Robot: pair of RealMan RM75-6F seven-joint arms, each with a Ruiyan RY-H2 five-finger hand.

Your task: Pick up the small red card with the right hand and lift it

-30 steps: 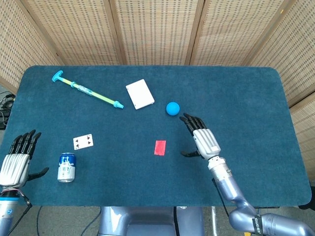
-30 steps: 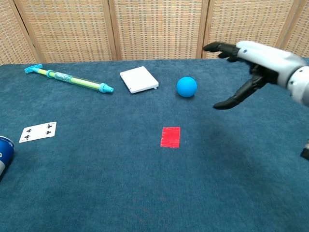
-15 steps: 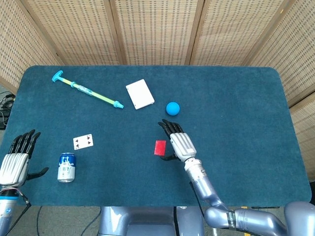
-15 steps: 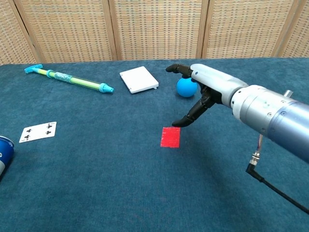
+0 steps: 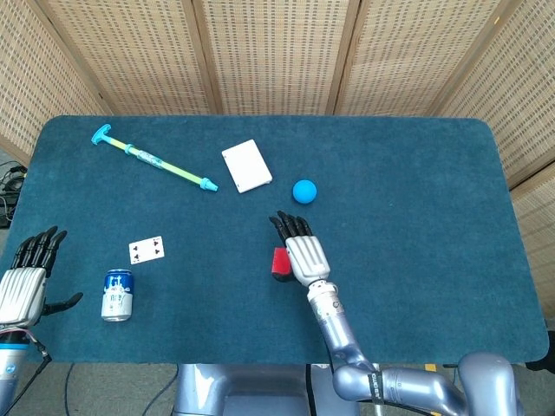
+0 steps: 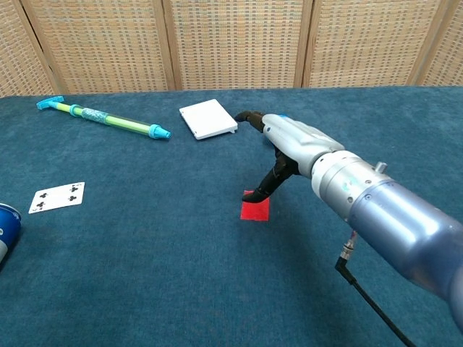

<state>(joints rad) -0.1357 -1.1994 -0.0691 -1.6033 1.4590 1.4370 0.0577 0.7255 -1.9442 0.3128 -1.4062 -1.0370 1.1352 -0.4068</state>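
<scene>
A dark blue felt-covered table [image 5: 416, 260] stands in front of woven cane screens. Near the middle of the table lies the small red card [image 6: 255, 209], flat on the cloth. The right hand [image 5: 300, 251] hovers directly over the card's right part, its dark fingers [image 5: 286, 225] stretched forward and apart, holding nothing. In the chest view the thumb [image 6: 264, 188] angles down so that its tip reaches the card's near top edge; whether it actually touches cannot be told. Just beyond the right hand sits a blue ball [image 5: 303, 191], which the hand largely hides in the chest view. To the left of the ball lies a white box [image 5: 246, 165], flat and slightly turned. Farther left, a long toy stick [image 5: 154, 159] with turquoise ends lies diagonally. Nearer the robot on the left side, a playing card [image 5: 146, 250] lies face up, and a blue drink can [image 5: 116, 295] lies on its side just in front of it. The left hand [image 5: 24, 282] hovers at the table's left front edge, well apart from everything, its fingers extended and spread with nothing in them.
</scene>
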